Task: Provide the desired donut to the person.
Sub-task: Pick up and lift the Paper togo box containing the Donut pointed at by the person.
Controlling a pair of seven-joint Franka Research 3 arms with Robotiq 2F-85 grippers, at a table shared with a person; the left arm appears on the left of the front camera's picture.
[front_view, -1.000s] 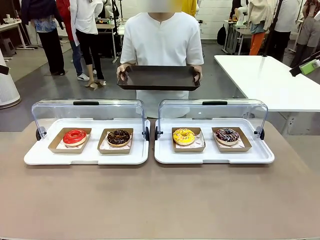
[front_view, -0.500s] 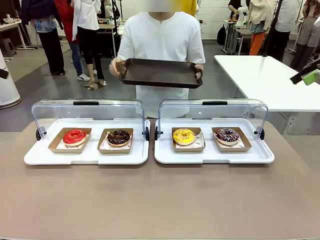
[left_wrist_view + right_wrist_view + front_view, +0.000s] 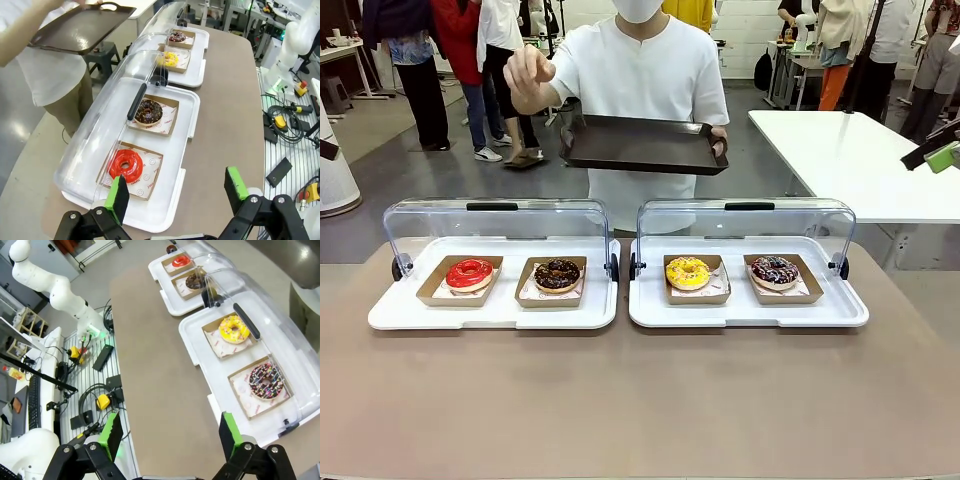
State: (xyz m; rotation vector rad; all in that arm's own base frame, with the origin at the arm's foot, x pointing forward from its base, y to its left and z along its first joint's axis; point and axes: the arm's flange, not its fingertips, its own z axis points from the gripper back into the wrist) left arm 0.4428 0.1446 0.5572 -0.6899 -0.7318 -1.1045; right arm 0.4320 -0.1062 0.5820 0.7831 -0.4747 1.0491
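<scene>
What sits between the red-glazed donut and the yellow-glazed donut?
In the front view, the dark chocolate-glazed donut in its brown cardboard tray sits between them.

We see the person (image 3: 645, 70), white shirt and mask, standing at the table's far side. One hand (image 3: 527, 72) is raised and loosely closed; the other hand (image 3: 719, 140) holds a dark tray (image 3: 640, 145) at chest height. Four donuts sit in a row, each in its own cardboard holder. From the robot's left: red-glazed donut (image 3: 470, 272), chocolate donut (image 3: 557, 273), yellow donut (image 3: 687, 271), dark sprinkled donut (image 3: 775, 269).
</scene>
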